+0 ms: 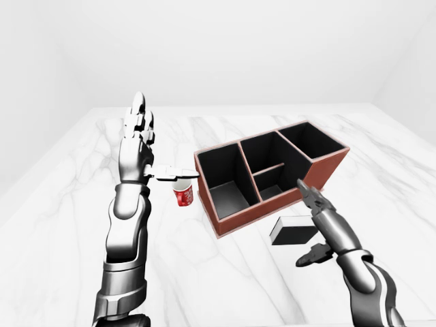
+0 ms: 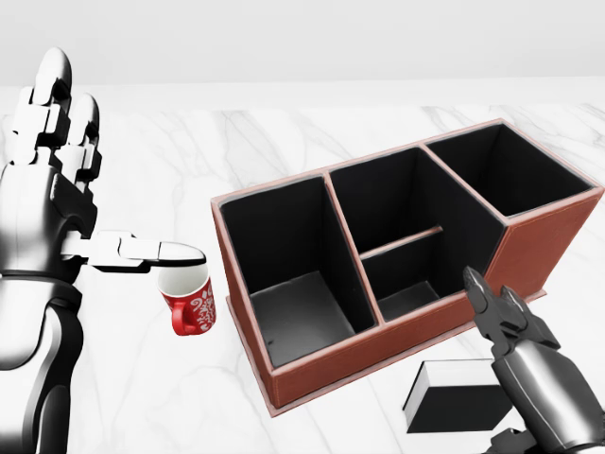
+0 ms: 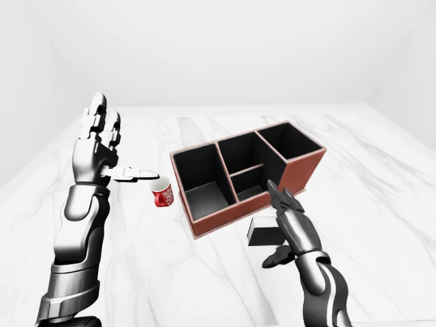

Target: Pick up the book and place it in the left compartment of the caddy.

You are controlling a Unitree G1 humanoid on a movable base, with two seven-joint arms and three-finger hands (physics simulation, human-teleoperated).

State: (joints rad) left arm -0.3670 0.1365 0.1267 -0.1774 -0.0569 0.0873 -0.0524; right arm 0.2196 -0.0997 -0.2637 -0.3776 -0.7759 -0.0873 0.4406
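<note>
Standing raised at head view's left, left hand holds fingers close together, thumb over red mug on marble table. Mug sits just beside caddy; its left compartment empty. Book stands upright on table, below caddy's near wall, ungrasped. Right hand hovers over book, fingers apart. Grasp, lift, placement all remain; caddy wall likely obstacle.

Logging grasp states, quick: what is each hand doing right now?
Left hand: open, raised, holding nothing.
Right hand: open above the book, not gripping it.
</note>
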